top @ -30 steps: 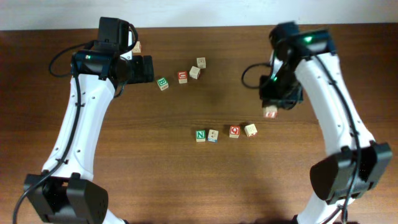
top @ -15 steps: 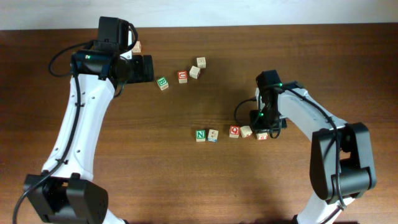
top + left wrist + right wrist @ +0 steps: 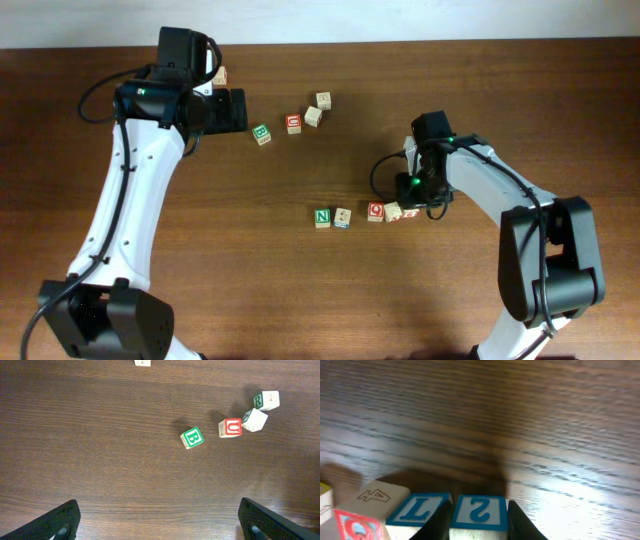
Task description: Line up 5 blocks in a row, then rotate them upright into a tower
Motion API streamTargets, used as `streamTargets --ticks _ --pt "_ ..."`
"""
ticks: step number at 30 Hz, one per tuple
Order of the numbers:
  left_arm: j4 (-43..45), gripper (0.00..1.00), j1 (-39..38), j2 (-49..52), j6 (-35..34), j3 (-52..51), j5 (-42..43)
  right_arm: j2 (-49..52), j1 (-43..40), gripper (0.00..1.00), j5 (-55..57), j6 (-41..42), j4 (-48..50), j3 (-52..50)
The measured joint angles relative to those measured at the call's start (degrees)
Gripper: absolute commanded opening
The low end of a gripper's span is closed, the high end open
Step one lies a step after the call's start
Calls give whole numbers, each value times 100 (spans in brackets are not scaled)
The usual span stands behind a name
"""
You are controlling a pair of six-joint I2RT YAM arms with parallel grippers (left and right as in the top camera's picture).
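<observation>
The right gripper (image 3: pixel 478 504) pinches a blue-marked block (image 3: pixel 479 513) between nearly closed fingers (image 3: pixel 516 521), a second block (image 3: pixel 421 509) just outside one finger; the left gripper (image 3: pixel 159 506) is wide open, empty.

green n block (image 3: pixel 322 217), red q block (image 3: pixel 376 211), blue-framed block (image 3: pixel 479 510).

Left arm: stretched toward far-left part of table. Left gripper (image 3: pixel 232 110) well above surface, jaws wide apart.
Right arm: elbow folded, wrist low, right of table centre. Right gripper (image 3: pixel 408 208) pointing down, fingers (image 3: pixel 520 529) clamped on block (image 3: pixel 479 512).
</observation>
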Motion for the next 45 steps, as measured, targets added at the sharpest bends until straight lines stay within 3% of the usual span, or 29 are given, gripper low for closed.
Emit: streamTargets --ticks 8,23,25,29,36,45 --pt "0 99 0 0 0 0 0 0 17 24 -479 649 -127 -33" --pt "0 99 0 0 0 0 0 2 717 25 -555 1106 9 -52" --pt "0 99 0 0 -2 0 0 2 717 41 -557 1115 9 -52" --pt "0 99 0 0 0 0 0 4 717 49 -553 1152 11 -57" --pt "0 99 0 0 0 0 0 13 717 49 -538 1176 -61 -52" --pt "2 99 0 0 -2 0 -2 61 717 49 -254 1209 -1320 977"
